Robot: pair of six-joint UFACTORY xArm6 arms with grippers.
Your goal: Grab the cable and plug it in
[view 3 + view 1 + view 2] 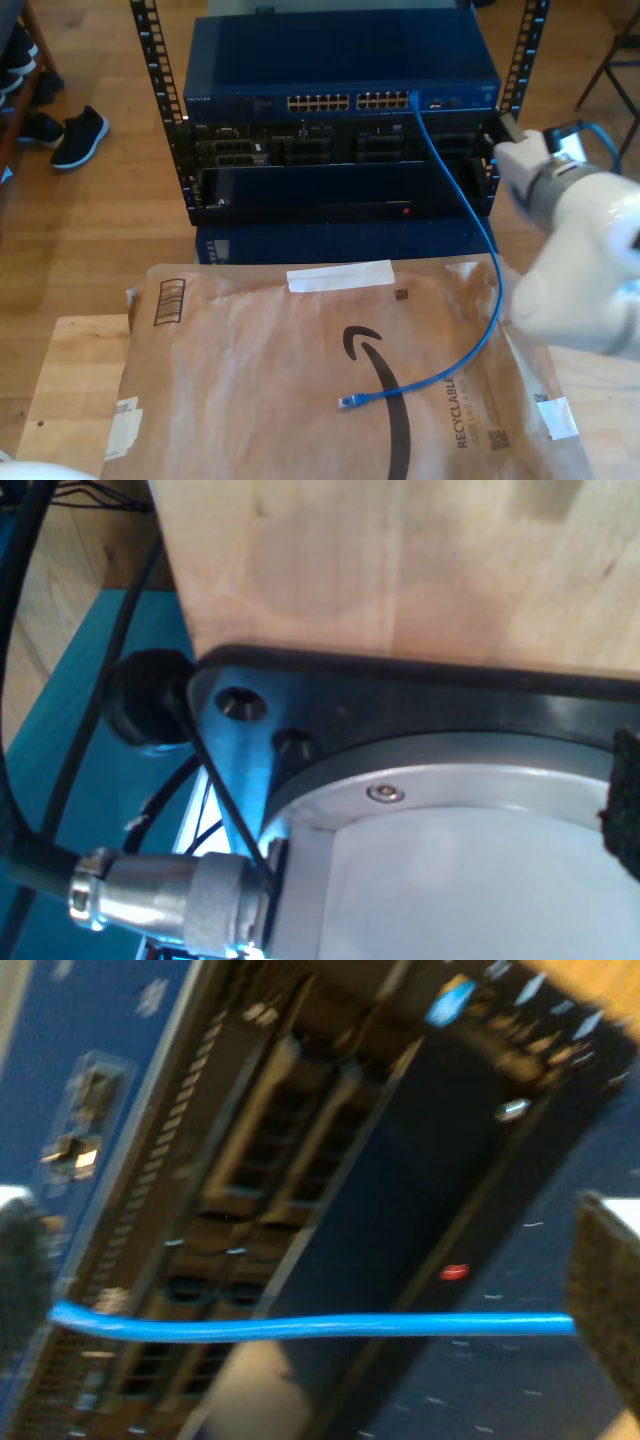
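The cable (483,240) is thin and bright blue. One end sits in a port (413,95) of the blue switch at the top of the rack. From there it hangs down the rack face and curves onto the brown paper, where its clear plug (346,402) lies loose. My second gripper (500,130) is at the exterior view's right, close to the rack's front. In the second wrist view it (310,1295) is open, and the cable (300,1327) crosses the gap between its dark fingers (605,1290). One black pad (625,805) of my first gripper shows beside a round arm base.
The blue switch (340,60) tops a black rack (340,150) with several rows of ports and a red light (405,211). Brown packing paper (300,380) covers the wooden table (70,370). A metal connector (170,890) with a black cable sits at the arm base. Shoes (78,135) lie on the floor.
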